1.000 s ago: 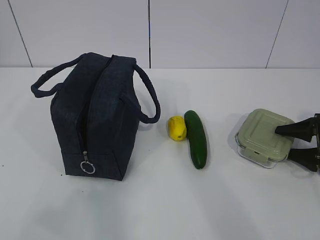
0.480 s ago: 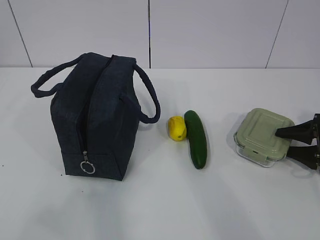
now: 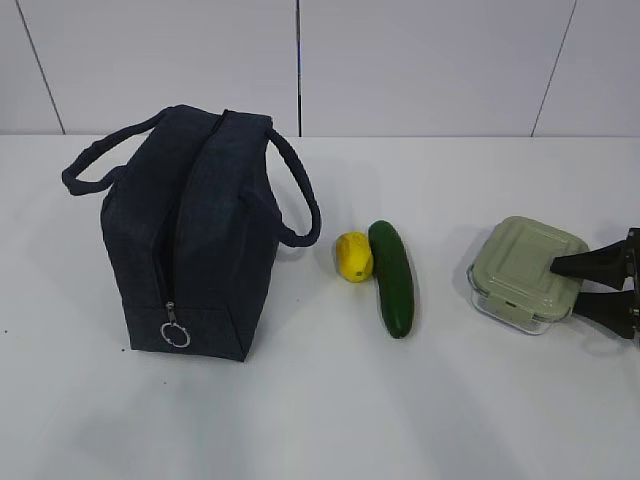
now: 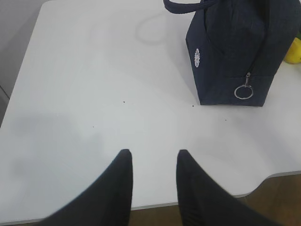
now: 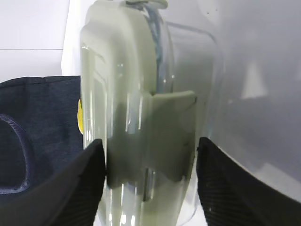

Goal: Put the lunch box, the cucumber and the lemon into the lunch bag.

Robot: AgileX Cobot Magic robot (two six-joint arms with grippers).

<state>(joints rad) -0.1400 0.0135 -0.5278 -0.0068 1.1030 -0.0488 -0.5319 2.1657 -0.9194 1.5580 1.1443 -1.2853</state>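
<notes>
The lunch box, pale green lid on a clear base, sits at the right of the table. My right gripper is shut on the lunch box, one finger on the lid and the other against the glass base. The cucumber lies mid-table with the lemon touching its left side. The navy lunch bag stands at the left, its silver ring pull hanging low on the near end. My left gripper hovers open and empty over bare table, well short of the lunch bag.
The white table's near edge runs just under my left fingers. The bag's two loop handles stick out to either side. A white panelled wall closes off the back.
My right gripper's fingers have closed in on the lunch box, which shifted slightly left. The left arm, bag, lemon and cucumber have not moved.
</notes>
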